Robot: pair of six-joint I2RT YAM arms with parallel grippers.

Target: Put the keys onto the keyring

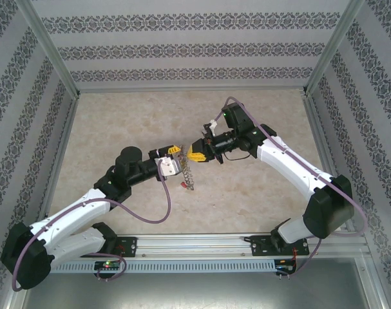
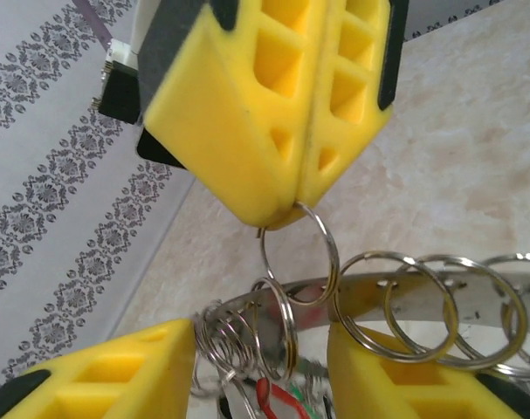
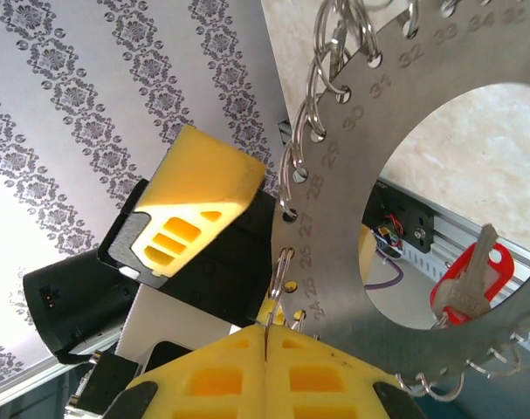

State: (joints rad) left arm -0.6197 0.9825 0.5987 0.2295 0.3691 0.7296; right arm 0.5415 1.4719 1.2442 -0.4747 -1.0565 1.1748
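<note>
Looking down from above, I have both arms meeting over the middle of the counter (image 1: 143,116), with the keyring (image 3: 334,201) held up in the air between them, well clear of the surface. As far as I can judge, the left gripper (image 2: 265,358) stands about half spread around, but not gripping, the flat band of the keyring, one yellow finger on each side of it. The right gripper (image 3: 265,349) is pressed fully together and pinches one small split loop (image 2: 299,253) at its very tip, right at the rim of the band. I read this as mid-task: a loop is gripped for working, but I see no key between the right gripper's fingers. One key with a red tag (image 3: 470,284) already hangs on the far side of the ring, so at least that one counts as done. Low in the left wrist view there is a scrap of red and green among the loops, too cropped for me to name. Most of the loops I can see carry nothing, and I cannot tell how many keys are left to go on. The keyring itself is a flat grey metal annulus with a wide round hole in the middle. Numbers are stamped along its rim beside a row of small holes. Each hole carries a thin, shiny wire loop, and they crowd and overlap one another.
</note>
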